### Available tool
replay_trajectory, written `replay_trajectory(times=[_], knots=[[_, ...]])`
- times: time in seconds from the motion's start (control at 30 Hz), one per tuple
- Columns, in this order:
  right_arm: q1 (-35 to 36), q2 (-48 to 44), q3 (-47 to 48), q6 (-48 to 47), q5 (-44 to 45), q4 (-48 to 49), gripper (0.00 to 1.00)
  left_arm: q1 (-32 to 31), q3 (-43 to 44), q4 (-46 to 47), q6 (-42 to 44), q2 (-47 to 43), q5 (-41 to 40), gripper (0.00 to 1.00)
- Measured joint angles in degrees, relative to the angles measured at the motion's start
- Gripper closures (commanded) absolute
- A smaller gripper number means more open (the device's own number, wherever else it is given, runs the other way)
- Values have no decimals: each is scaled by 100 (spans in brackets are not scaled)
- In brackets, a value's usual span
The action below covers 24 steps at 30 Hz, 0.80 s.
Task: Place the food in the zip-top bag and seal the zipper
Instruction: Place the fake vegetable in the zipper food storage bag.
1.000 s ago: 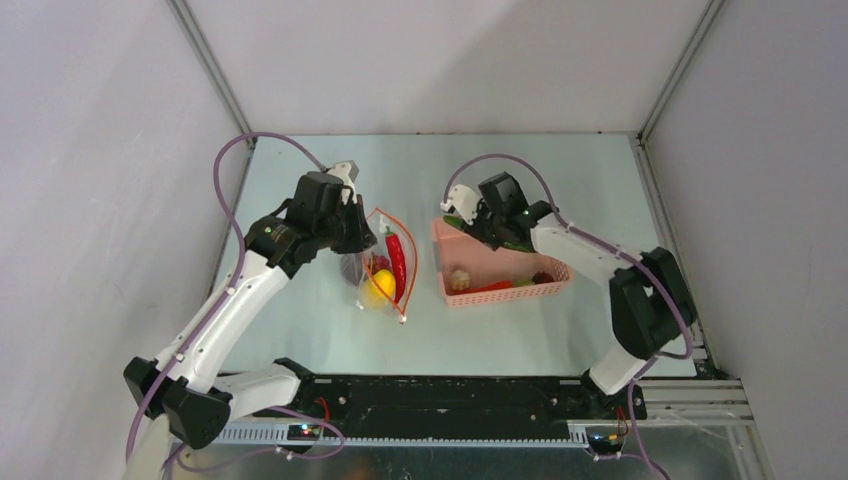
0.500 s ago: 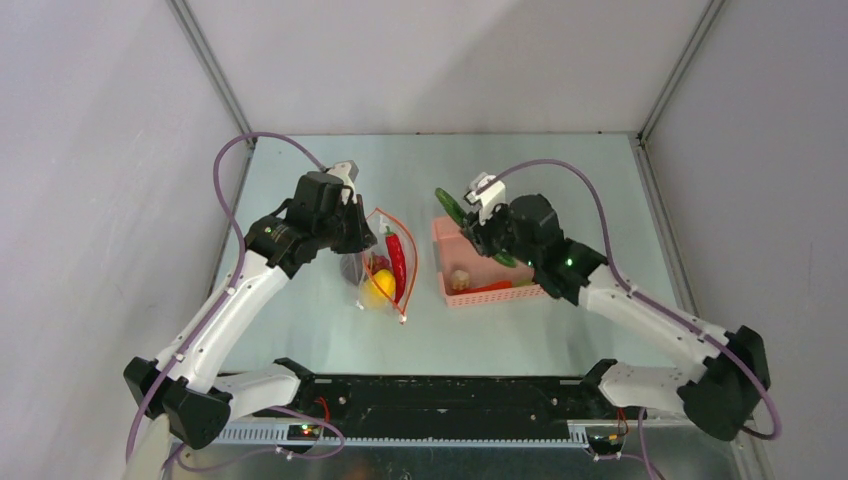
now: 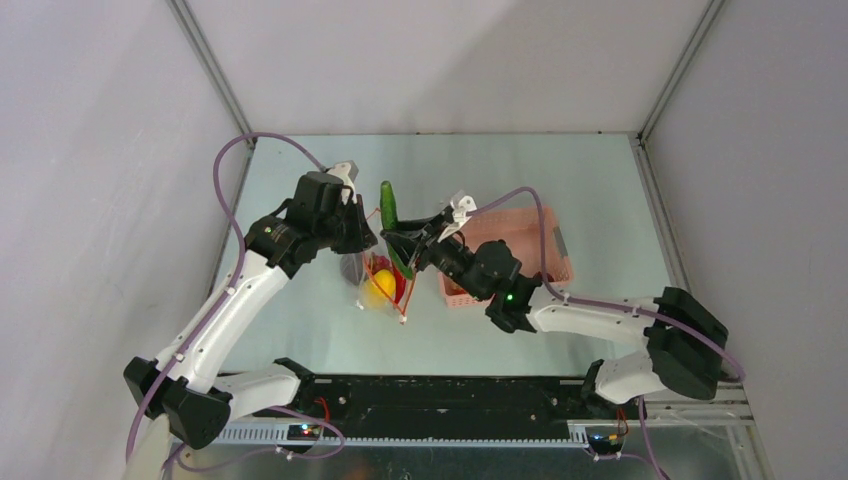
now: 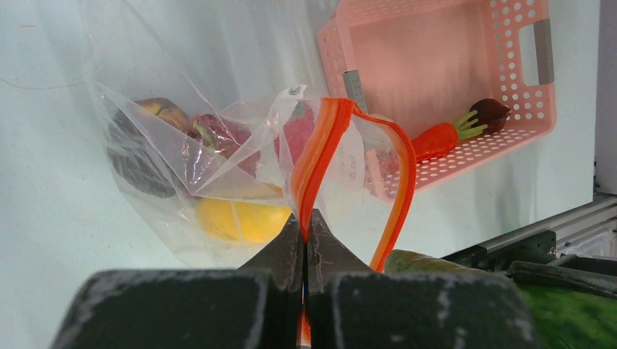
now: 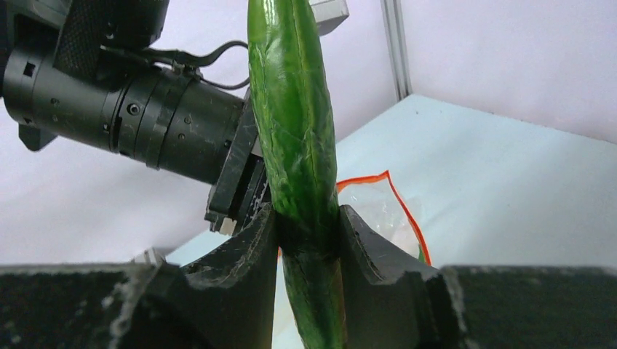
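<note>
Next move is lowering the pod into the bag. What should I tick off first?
1. Left pincer shut on the zipper: ok.
2. Bag mouth spread open: ok.
3. Right pincer clamped on the green pod: ok.
4. Pod's lower end above the mouth: ok in the top view.
5. Room inside beside the lemon: cannot tell.

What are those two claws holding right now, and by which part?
The left gripper pinches the zip-top bag by its orange zipper strip. The right gripper clamps the long green pod around its middle.
</note>
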Motion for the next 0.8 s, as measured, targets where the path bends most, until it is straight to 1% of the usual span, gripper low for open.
replay_trajectory(times=[0.13,0.27,0.33,0.57,0.8], knots=[[103,304,-136,151,343,920,88,7,0,2,-4,-2,7,100],[160,577,-136,262,575,1499,87,28,0,0,-11,-15,48,100],[201,715,-136,308,669,1641,88,44,0,0,-13,-26,50,100],[319,901,-321,417,863,1604,88,98,0,0,-55,-116,50,100],[498,901,-409,450,957,968,88,170,0,0,-63,-188,48,100]])
